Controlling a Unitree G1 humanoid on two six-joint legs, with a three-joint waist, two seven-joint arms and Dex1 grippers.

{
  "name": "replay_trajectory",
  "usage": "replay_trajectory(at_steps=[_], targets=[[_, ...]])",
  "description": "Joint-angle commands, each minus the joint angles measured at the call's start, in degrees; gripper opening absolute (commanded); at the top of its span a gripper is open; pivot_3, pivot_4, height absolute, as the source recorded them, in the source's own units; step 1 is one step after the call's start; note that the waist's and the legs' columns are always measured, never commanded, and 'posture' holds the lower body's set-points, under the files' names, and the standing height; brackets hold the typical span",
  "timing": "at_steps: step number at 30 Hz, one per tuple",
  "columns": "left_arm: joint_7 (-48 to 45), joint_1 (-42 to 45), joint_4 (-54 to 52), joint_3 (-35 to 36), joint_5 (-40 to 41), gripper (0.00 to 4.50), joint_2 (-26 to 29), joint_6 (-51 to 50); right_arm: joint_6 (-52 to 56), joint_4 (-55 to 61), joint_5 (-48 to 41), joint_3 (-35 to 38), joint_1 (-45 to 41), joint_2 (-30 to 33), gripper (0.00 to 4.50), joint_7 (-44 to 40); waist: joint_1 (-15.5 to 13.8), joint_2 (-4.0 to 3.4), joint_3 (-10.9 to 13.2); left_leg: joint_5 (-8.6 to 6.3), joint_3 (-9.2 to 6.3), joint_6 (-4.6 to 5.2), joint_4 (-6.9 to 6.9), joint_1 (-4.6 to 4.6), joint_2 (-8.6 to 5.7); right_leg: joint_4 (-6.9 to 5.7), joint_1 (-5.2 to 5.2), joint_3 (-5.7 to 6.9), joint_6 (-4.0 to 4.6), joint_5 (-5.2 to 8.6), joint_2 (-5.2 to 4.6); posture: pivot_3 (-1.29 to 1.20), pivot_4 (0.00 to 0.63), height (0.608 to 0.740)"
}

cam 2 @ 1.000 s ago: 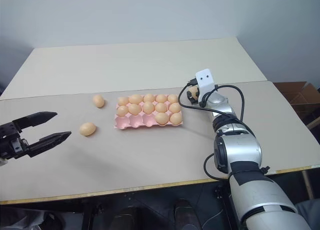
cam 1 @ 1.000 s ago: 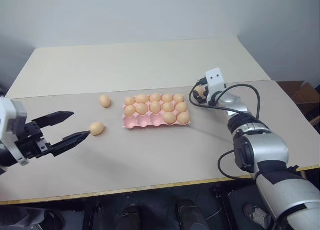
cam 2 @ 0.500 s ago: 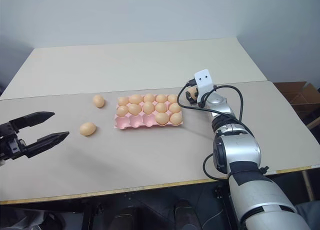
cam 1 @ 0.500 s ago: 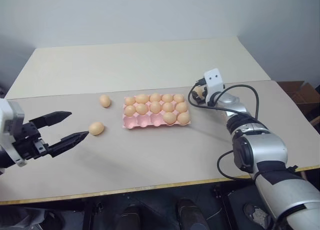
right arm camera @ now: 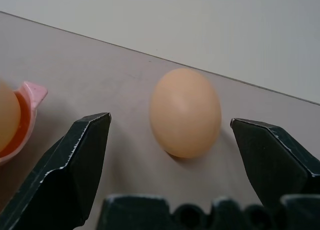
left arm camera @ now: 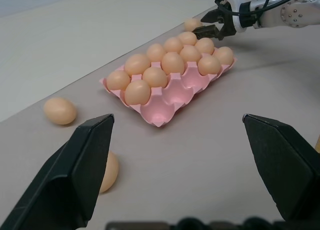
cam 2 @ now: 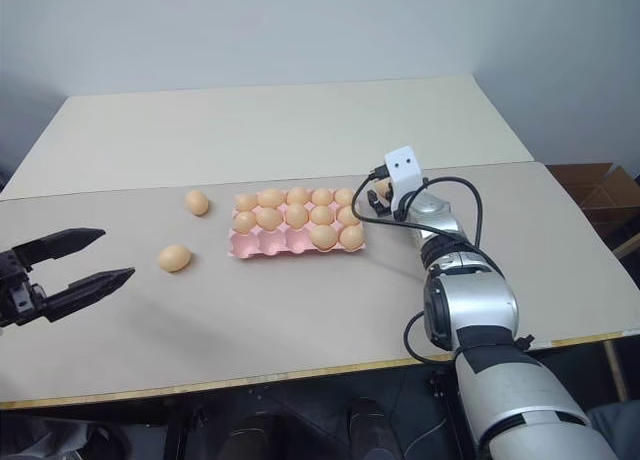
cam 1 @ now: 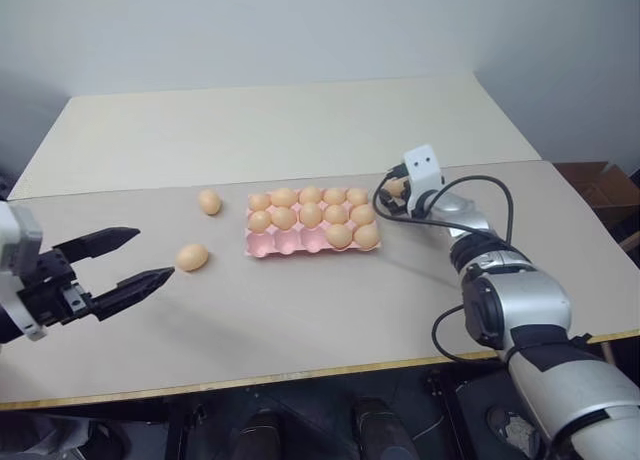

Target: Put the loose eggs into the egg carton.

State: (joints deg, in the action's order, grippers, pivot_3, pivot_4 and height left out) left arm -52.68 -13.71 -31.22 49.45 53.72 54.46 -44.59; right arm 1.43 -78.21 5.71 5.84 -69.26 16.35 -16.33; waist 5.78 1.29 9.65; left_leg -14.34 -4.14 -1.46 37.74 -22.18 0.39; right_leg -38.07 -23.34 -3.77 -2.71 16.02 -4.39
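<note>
Right gripper [right arm camera: 167,135] now slightly nearer the egg carton [cam 1: 310,220], jaws wide, a loose egg [right arm camera: 185,111] between them.
Left gripper [cam 1: 125,260] wide, empty; two eggs [cam 1: 192,256] lie toward the table's [cam 1: 300,320] left edge.

No readable text, label or number appears anywhere.

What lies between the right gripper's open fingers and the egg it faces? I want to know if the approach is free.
Nothing: in the right wrist view the right gripper faces the loose egg with bare table between, the egg carton off to one side.
</note>
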Motion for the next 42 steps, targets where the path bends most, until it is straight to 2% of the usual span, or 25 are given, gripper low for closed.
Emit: replay_trajectory(at_steps=[1, 3, 6, 15, 23, 29, 32, 35, 38, 41, 42], targets=[[0.56, -0.85, -2.51, 3.62, 1.58, 4.50, 0.52, -0.95, 0.07, 0.84, -0.68, 1.16, -0.61, -0.30, 4.47, -0.02, 0.02, 0.00, 0.00, 0.00, 0.00, 0.00, 0.00, 0.00, 0.00, 0.01, 0.00, 0.00, 0.00, 0.00, 0.00, 0.00, 0.150, 0.740], [0.66, -1.35, -2.89, 4.33, 1.91, 4.50, 0.45, -1.28, 0.01, 0.85, -0.68, 1.17, -0.50, -0.43, 4.47, -0.05, -0.01, 0.00, 0.00, 0.00, 0.00, 0.00, 0.00, 0.00, 0.00, 0.01, 0.00, 0.00, 0.00, 0.00, -0.01, 0.00, 0.150, 0.740], [0.78, -1.81, -3.20, 5.34, 2.08, 4.50, 0.55, -1.75, -0.34, 0.81, -0.57, 1.35, -0.18, -0.64, 3.95, 0.80, 0.01, 0.00, 0.00, 0.00, 0.00, 0.00, 0.00, 0.01, 0.00, 0.00, 0.00, 0.00, 0.00, 0.00, 0.00, 0.00, 0.150, 0.740], [0.15, -1.75, -2.51, 7.18, 2.03, 4.50, 2.01, -2.70, -0.87, 0.92, -0.84, 2.81, -0.66, -0.50, 0.94, 2.65, 0.00, 0.00, 0.00, 0.00, 0.00, 0.00, 0.00, 0.00, 0.00, 0.01, 0.00, 0.00, 0.00, 0.00, 0.00, 0.00, 0.150, 0.740], [0.43, 0.13, -1.40, 4.74, 1.60, 4.50, 2.11, -1.89, -0.83, 1.23, -0.62, 2.52, -0.95, -0.11, 0.94, 2.31, 0.01, -0.01, 0.00, 0.00, 0.00, 0.00, 0.00, 0.00, 0.00, 0.01, 0.00, 0.00, 0.00, 0.00, 0.00, 0.00, 0.150, 0.740], [2.35, 0.79, -3.22, 0.16, 2.16, 4.50, -1.59, -1.13, -0.67, 2.71, 0.58, 0.83, -3.43, 1.33, 0.94, 2.59, 0.01, -0.04, 0.03, 0.00, 0.01, 0.00, 0.00, 0.00, 0.00, 0.01, 0.00, 0.00, 0.00, 0.00, -0.01, 0.00, 0.150, 0.740], [3.57, 0.61, -4.19, -3.36, 1.17, 4.50, -4.07, 0.31, -1.02, 5.94, -1.71, 1.44, -4.28, 2.73, 1.49, -5.01, -0.01, -0.05, 0.03, 0.00, 0.01, 0.00, 0.00, -0.01, 0.00, 0.01, 0.00, -0.01, 0.00, 0.00, -0.01, 0.00, 0.150, 0.740], [4.28, 1.94, -3.54, -6.45, 0.03, 4.50, -5.42, 1.73, 0.17, 14.31, -2.68, -0.01, -0.90, 5.20, 2.44, -14.01, -0.11, -0.05, 0.03, 0.00, 0.01, 0.00, 0.00, 0.00, 0.00, 0.00, 0.00, -0.01, 0.00, 0.00, 0.00, 0.00, 0.150, 0.740], [3.89, 2.94, -2.00, -8.16, -0.86, 4.50, -5.46, 3.02, 6.17, 32.53, -4.87, -1.80, 8.39, 8.97, 3.41, -22.97, -0.69, -0.04, 0.02, 0.00, -0.05, 0.00, 0.00, -0.03, 0.01, 0.03, 0.05, 0.06, 0.00, 0.00, -0.01, 0.00, 0.150, 0.740], [2.71, 3.65, -0.26, -9.22, -1.71, 4.50, -4.93, 4.06, 16.10, 52.03, -8.57, -1.25, 18.13, 13.19, 4.38, -27.74, -1.73, -0.04, 0.02, -0.02, -0.09, -0.02, 0.01, -0.08, -0.01, 0.02, 0.07, 0.11, -0.01, 0.00, -0.05, 0.00, 0.150, 0.740], [2.38, 3.95, 0.18, -9.56, -1.84, 4.50, -4.71, 4.29, 18.95, 57.56, -9.88, -0.79, 20.94, 14.63, 4.45, -29.03, -1.92, -0.06, 0.04, -0.02, -0.08, -0.02, 0.02, -0.09, -0.02, 0.02, 0.05, 0.10, -0.01, 0.00, -0.06, 0.00, 0.150, 0.740]])
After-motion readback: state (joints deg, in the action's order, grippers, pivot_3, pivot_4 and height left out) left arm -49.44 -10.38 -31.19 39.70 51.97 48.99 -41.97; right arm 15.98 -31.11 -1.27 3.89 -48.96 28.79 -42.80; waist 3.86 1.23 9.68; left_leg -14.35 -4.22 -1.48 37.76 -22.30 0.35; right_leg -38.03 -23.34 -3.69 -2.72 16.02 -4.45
